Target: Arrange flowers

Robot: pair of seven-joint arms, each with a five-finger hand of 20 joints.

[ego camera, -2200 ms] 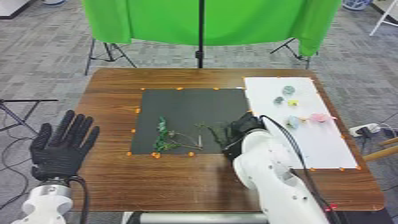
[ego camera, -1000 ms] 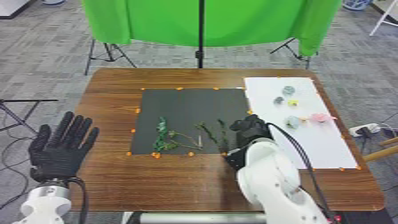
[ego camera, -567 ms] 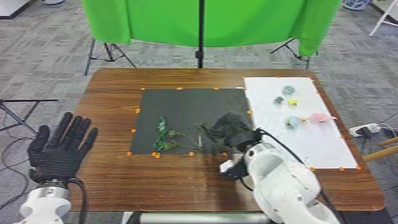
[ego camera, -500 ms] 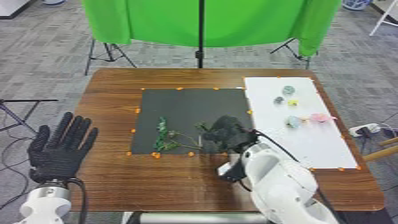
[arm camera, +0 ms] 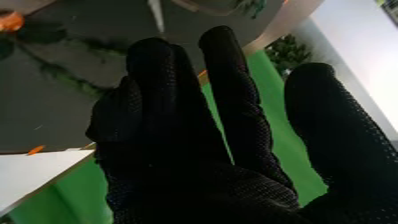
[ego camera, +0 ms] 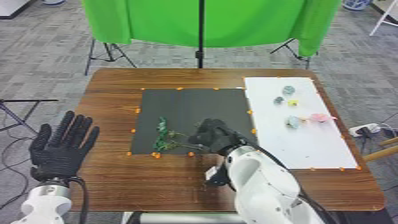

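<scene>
"Flowers, where do they lie?"

"On the white sheet [ego camera: 311, 150], right side of the table [ego camera: 124, 180]. A pink flower [ego camera: 321, 118] sits just beside a pale blue one [ego camera: 292, 122]. Farther back, a yellow flower [ego camera: 293, 103] is near two grey-green ones [ego camera: 288, 90]."

"And the greenery?"

"Green stems [ego camera: 163, 135] lie on the left part of the black mat [ego camera: 182, 107], by a thin twig [ego camera: 183, 145]. The wrist camera catches a leafy sprig [arm camera: 58, 70] on the dark surface too."

"What about the hands?"

"The right hand [ego camera: 216, 135] is over the mat's near right part. In the wrist view, the right hand [arm camera: 191, 170] has its fingers partly curled, the thumb well apart. I see nothing gripped. Whether it touches a stem, I can't tell."

"The other?"

"The left hand [ego camera: 60, 152] is left of the mat, palm flat, fingers straight and spread wide."
</scene>
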